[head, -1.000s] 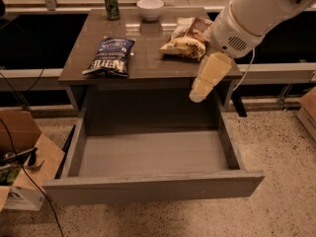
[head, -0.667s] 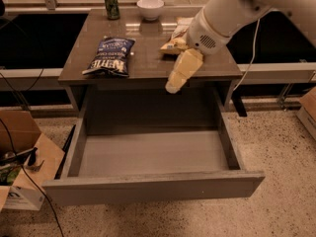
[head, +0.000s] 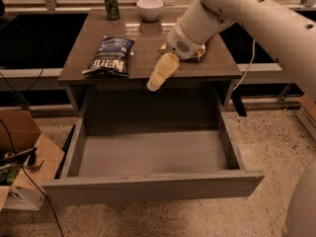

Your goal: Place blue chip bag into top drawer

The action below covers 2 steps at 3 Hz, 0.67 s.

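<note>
The blue chip bag lies flat on the left part of the brown table top, with white lettering facing up. The top drawer is pulled wide open below the table's front edge, and its grey inside holds nothing. My gripper hangs from the white arm over the table's front edge, to the right of the bag and apart from it, above the back of the drawer. It holds nothing that I can see.
A green can and a white bowl stand at the table's back edge. A yellow-and-brown chip bag is mostly hidden behind my arm. A cardboard box and cables sit on the floor at left.
My gripper has swung left along the table's front edge, from the right side of the table toward the blue chip bag. The bag and drawer have not moved.
</note>
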Available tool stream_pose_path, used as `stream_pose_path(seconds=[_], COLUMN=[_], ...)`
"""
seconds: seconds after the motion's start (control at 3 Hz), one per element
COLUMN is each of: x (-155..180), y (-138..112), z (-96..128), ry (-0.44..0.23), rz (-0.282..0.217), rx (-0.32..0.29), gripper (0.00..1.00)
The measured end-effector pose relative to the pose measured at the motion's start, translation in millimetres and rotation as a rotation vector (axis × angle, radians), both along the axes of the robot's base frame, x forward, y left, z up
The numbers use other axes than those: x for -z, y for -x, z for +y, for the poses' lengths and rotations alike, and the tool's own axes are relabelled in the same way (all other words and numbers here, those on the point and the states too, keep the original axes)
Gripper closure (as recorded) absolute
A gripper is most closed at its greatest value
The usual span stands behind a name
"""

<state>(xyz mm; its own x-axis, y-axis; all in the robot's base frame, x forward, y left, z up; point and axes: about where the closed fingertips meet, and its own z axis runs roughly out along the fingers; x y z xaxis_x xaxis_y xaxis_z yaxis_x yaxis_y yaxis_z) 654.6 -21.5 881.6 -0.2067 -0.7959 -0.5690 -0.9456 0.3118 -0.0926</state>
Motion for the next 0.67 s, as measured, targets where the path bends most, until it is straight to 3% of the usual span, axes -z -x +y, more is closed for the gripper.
stream_pose_path(seconds=[0.33,0.67], x=[5.6,10.7], y=[2.6,6.4], z=[5.4,32.3], ry=[-0.013,-0.076], rz=[0.024,0.021], rx=[0.028,0.063], gripper=[0.00,0.00])
